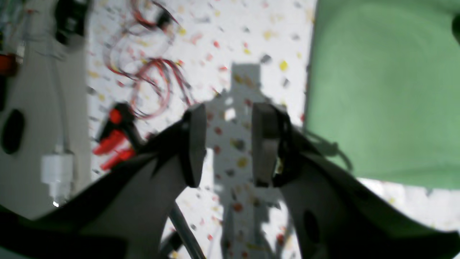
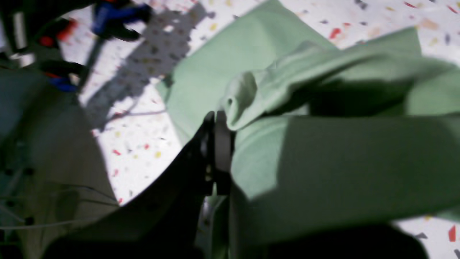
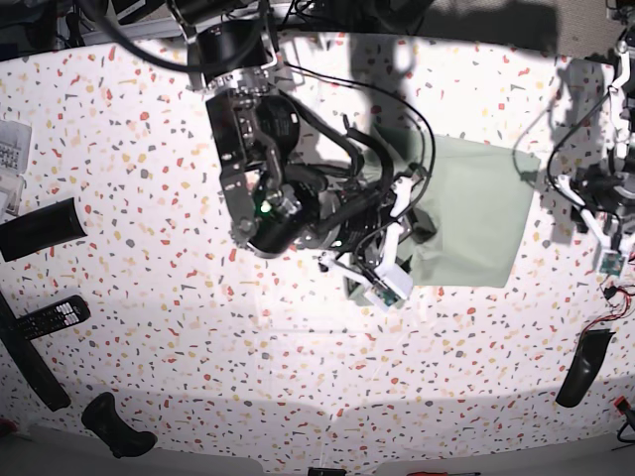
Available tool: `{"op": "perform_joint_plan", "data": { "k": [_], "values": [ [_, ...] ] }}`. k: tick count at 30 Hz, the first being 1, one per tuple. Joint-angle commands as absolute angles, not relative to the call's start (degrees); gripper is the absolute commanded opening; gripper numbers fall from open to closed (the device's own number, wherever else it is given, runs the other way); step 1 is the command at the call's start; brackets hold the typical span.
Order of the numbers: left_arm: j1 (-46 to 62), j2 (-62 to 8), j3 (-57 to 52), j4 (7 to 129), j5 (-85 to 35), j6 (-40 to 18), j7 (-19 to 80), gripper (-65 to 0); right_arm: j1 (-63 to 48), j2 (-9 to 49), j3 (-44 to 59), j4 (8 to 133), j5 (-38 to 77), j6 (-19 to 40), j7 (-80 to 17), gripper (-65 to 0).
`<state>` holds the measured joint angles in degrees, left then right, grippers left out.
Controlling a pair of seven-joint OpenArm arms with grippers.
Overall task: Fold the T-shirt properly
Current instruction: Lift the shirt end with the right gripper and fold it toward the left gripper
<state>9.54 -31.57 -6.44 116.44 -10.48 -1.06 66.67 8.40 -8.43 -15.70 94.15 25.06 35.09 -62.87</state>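
On the speckled white tabletop point(image 3: 198, 327): pale sage-green cloth T-shirt point(image 3: 476, 213) lay mostly flat.
Right gripper point(image 2: 215, 151): clamped on a lifted shirt edge, likely to carry a fold over.
Left gripper point(image 1: 230, 144): jaws apart, empty, beside the shirt.

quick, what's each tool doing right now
left tool: open, empty, beside the T-shirt
right tool: shut on the T-shirt
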Motion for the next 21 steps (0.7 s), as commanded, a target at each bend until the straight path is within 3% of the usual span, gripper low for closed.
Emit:
{"op": "perform_joint_plan", "data": {
  "k": [1, 8, 21],
  "values": [
    [10.2, -32.4, -6.8, 117.5, -10.1, -0.7, 66.3, -45.6, 9.7, -9.0, -15.8, 95.1, 25.5, 35.1, -61.0, -65.0],
    [18.5, -32.4, -6.8, 117.5, -12.5, -2.2, 55.8, -45.6, 12.2, -9.0, -15.8, 95.1, 25.7, 35.1, -58.2, -65.0],
    [19.4, -32.4, -6.8, 117.5, -12.0, -2.1, 57.3, -45.6, 13.2, -9.0, -20.5, 92.7, 25.4, 35.2, -56.3, -65.0]
  ]
}}
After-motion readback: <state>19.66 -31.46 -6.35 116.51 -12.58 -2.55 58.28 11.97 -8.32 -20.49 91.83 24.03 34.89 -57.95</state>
